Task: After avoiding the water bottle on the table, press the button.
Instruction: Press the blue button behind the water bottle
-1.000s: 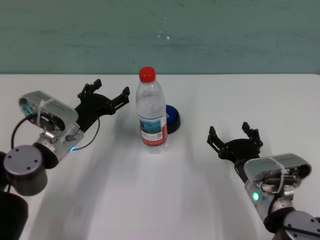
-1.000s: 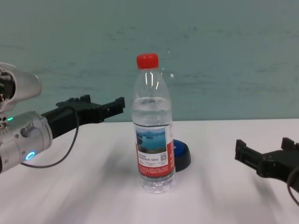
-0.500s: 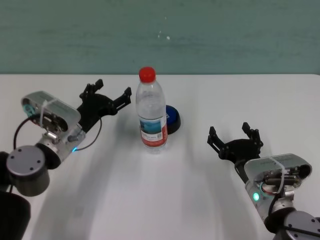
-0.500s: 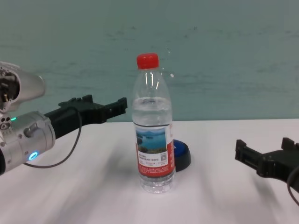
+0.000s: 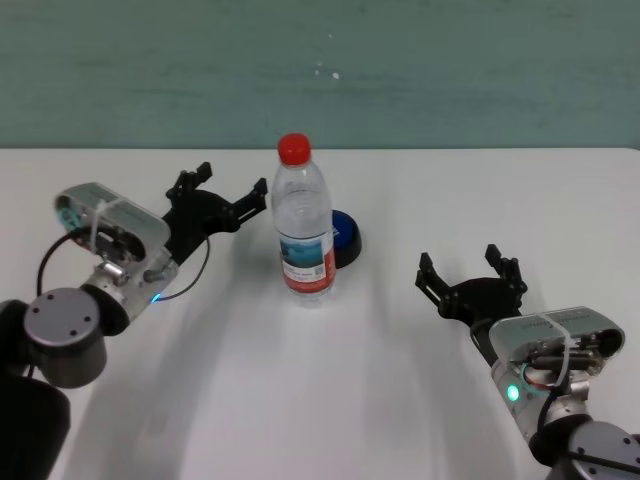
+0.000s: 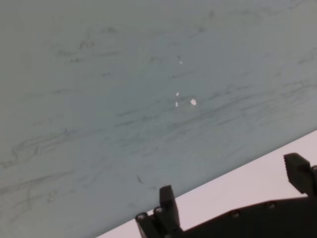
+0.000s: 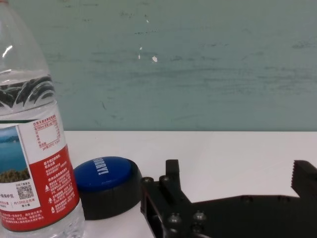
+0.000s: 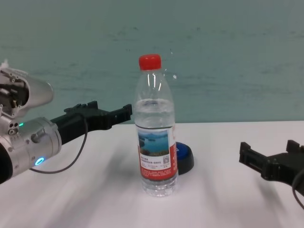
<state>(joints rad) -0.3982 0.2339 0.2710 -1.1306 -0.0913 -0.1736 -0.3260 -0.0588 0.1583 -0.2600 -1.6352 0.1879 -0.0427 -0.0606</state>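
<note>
We note one change against the earlier frames: the left gripper (image 5: 228, 188) has advanced toward the water bottle (image 5: 303, 222), so that in the head view its nearer fingertip now stands just beside the bottle's upper body, and in the chest view the tip meets the bottle's outline. We cannot tell whether they touch. The right gripper (image 5: 470, 275), the bottle and the button (image 5: 345, 237) keep their earlier places.

The left gripper's jaws are spread, with nothing between them. The left wrist view shows two black toothed fingertips (image 6: 167, 204) over the tabletop's far edge, facing the teal wall (image 6: 148, 89).

The right gripper rests low over the tabletop (image 5: 320, 390), well to the right of the bottle, its jaws likewise spread and empty.

The water bottle stands upright near the middle of the tabletop. It is tall, clear, ribbed plastic with a red screw cap (image 8: 150, 61) and a wrapped label (image 8: 155, 159) carrying a blue lake photo above a red band. In the right wrist view the label shows fine print and a square code.

The button sits directly behind the bottle and slightly to its right, partly hidden by it in the chest view. It is a low round dome, glossy blue on top with white lettering, seated in a black base.

The tabletop is plain, white, flat and smooth. The wall behind is matte teal with faint streaks and small white chips.
</note>
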